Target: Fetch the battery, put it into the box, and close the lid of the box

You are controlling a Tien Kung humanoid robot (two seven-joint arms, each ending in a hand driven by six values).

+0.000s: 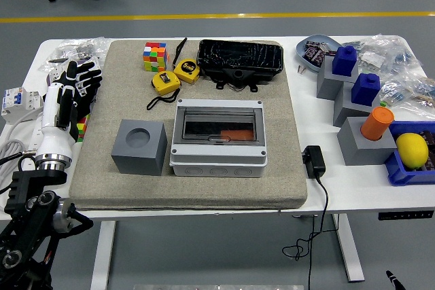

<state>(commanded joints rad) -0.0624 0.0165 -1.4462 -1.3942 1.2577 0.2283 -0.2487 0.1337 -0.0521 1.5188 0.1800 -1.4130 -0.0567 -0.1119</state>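
I have the left hand over the left edge of the surface, at the border of the grey mat; its fingers are spread and relaxed, holding nothing. The right hand is not in my view. The box sits at the middle of the mat with its clear lid down, and I can make out an orange object through it; whether that is the battery I cannot tell. A grey block stands just beside the box, toward the left edge. Two yellow tape measures lie nearer the far edge.
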